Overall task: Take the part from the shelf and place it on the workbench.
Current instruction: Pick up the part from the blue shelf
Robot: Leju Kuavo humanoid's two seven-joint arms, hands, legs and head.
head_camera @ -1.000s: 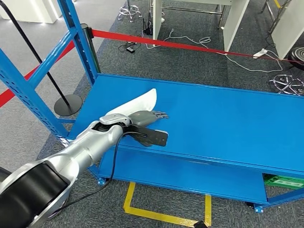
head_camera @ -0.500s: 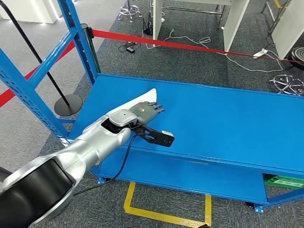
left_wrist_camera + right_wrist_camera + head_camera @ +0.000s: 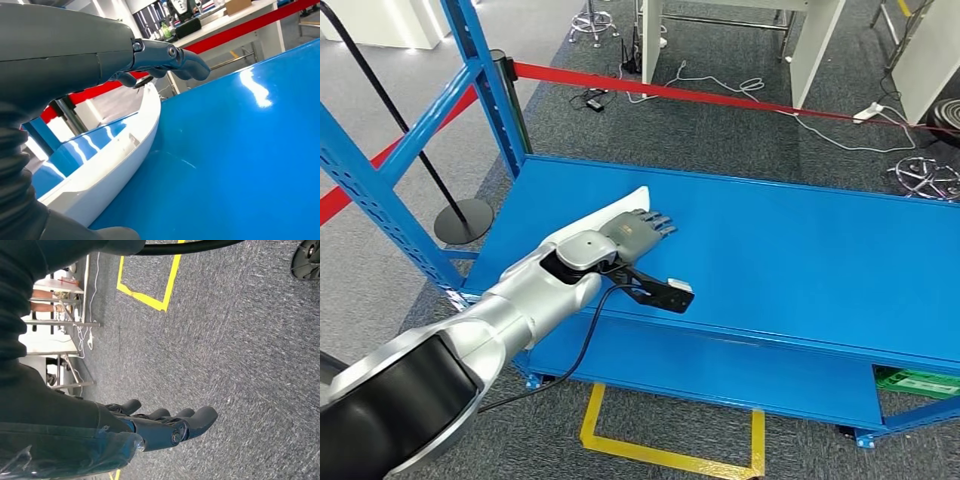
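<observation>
- The part (image 3: 610, 215), a long white curved moulding that tapers to a rounded tip, lies flat on the blue shelf (image 3: 803, 250), near that shelf's left end and running aslant from its front edge toward the middle.
- In the left wrist view the part (image 3: 113, 155) shows a shallow hollow inner face with a raised rim, and its underside rests on the glossy blue surface (image 3: 234, 150).
- The left hand (image 3: 641, 232) is stretched out over the far half of the part, palm down, its dark fingers (image 3: 661, 226) straight and lying side by side, reaching just past the part's tip above the shelf.
- The thumb (image 3: 669, 292) sticks out apart from the fingers on the side of the shelf's front edge, so the hand is released and grasps nothing.
- From the wrist camera the fingers (image 3: 177, 55) hang above the part's rim with a gap of background showing between them and the white edge; whether the palm touches the part I cannot tell.
- The silver left arm (image 3: 509, 310) reaches in over the shelf's front left corner, with a black cable (image 3: 573, 350) looping beneath it.
- The right hand (image 3: 166, 427) hangs over grey carpet (image 3: 234, 355), fingers extended and loosely together, holding nothing.
- Beyond the shelf's back edge a red barrier tape (image 3: 682, 93) runs across the carpet, and a blue upright (image 3: 490, 85) rises at the shelf's back left corner.
- Yellow floor tape (image 3: 652, 450) lies below the shelf's front edge.
</observation>
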